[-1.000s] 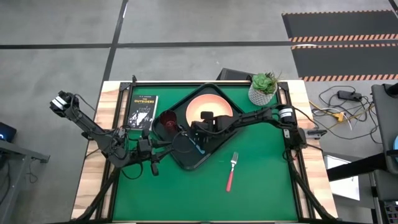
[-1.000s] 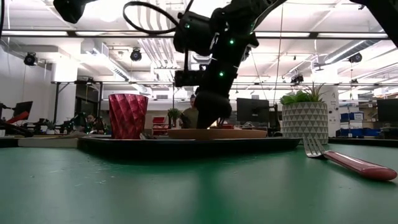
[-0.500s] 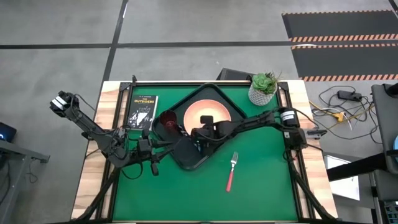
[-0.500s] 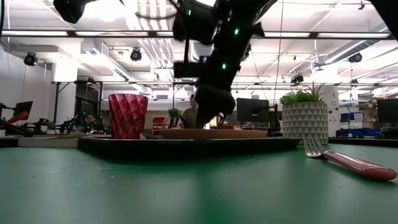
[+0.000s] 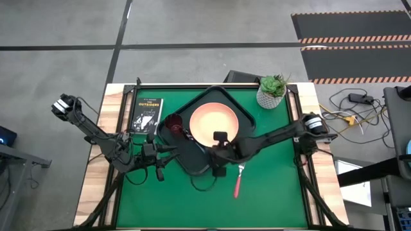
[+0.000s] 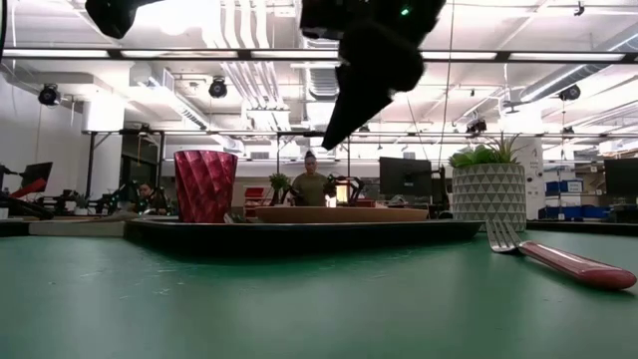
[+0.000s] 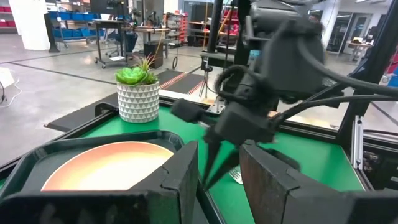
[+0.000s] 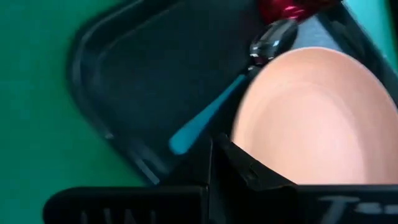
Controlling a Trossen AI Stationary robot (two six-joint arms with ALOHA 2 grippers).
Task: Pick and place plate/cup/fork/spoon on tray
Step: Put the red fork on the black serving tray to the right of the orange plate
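The black tray (image 5: 192,163) lies at mid-table with the peach plate (image 5: 214,123) and the dark red cup (image 5: 173,123) on it. The spoon (image 8: 208,115) lies flat on the tray floor beside the plate, its bowl toward the cup. The pink-handled fork (image 5: 238,179) lies on the green mat to the right of the tray's near corner. My right gripper (image 5: 216,168) hangs shut above the tray's near edge, slanting down, close to the fork's tines; it holds nothing. My left gripper (image 7: 217,180) stands level and open at the tray's left side, nothing between its fingers.
A white pot with a green plant (image 5: 272,91) stands at the far right of the mat. A small black book (image 5: 146,115) lies at the far left. Bare green mat stretches along the near side. In the low view, people sit in the room behind the table.
My right gripper has risen from low over the plate and swung toward the table's near edge, past the tray's rim and toward the fork, staying shut. The plate, now uncovered, has shifted a little toward the tray's near side; the cup, spoon and fork have kept their places.
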